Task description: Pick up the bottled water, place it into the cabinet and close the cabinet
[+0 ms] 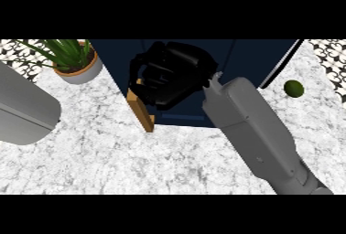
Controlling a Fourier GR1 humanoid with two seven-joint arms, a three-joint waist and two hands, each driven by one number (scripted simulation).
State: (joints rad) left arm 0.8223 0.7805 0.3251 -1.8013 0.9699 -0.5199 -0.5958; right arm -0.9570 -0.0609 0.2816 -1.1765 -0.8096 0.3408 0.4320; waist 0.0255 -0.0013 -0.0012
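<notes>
My right forearm (260,137) slants from lower right to the upper middle. The right hand (169,73) is at the dark cabinet (250,59), beside its wooden door edge (143,112). I cannot tell whether it is clenched, nor make out the bottled water. A potted plant (74,59) stands upper left and a green fruit (293,88) lies at right.
</notes>
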